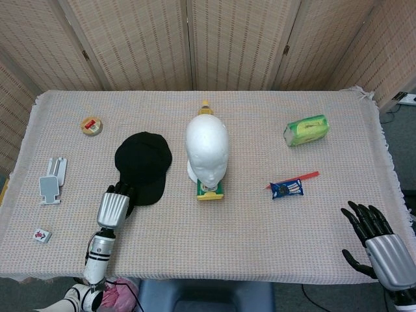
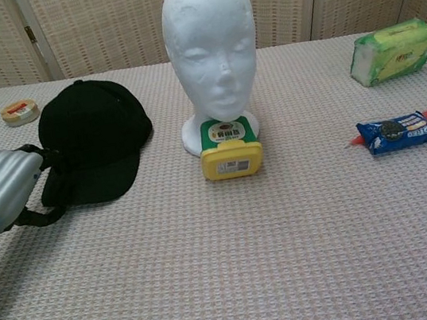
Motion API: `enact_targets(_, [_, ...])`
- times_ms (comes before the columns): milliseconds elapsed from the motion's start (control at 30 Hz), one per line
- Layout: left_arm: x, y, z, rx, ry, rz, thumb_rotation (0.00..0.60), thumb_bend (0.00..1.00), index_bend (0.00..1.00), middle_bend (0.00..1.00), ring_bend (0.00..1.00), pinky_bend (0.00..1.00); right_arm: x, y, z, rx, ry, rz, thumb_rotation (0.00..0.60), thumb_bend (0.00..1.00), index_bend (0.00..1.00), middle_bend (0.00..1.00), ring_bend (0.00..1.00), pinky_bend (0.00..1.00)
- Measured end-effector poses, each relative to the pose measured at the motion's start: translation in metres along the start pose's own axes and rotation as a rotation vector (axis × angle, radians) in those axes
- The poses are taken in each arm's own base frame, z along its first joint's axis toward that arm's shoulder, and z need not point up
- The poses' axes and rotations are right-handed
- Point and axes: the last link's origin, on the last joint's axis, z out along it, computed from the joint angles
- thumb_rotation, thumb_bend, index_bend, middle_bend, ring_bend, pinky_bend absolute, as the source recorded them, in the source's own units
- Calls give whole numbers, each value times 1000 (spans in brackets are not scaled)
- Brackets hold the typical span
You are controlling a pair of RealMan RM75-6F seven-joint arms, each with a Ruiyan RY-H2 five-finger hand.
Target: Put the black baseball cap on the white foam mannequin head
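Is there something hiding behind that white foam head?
Yes. From the head view, a yellow-capped object pokes out behind the white foam mannequin head. Only its top shows; the rest is covered, so I cannot tell what it is.

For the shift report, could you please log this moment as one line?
phase: reaching | left hand: open, at cap brim | right hand: open, idle | cap: on table | mannequin head: bare

Left hand (image 1: 114, 207): ribbed silver metal back shell, black fingers, silver-and-black segmented wrist. Right hand (image 1: 380, 244): same silver shell, black fingers.
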Motion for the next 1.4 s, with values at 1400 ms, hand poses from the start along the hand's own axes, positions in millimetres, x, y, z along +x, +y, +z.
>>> enact_targets(1400, [-8,16,16,-1,65,9,600,243,492,506,379,513,5,7,1,-31,-11,12,600,240,0,0,0,0])
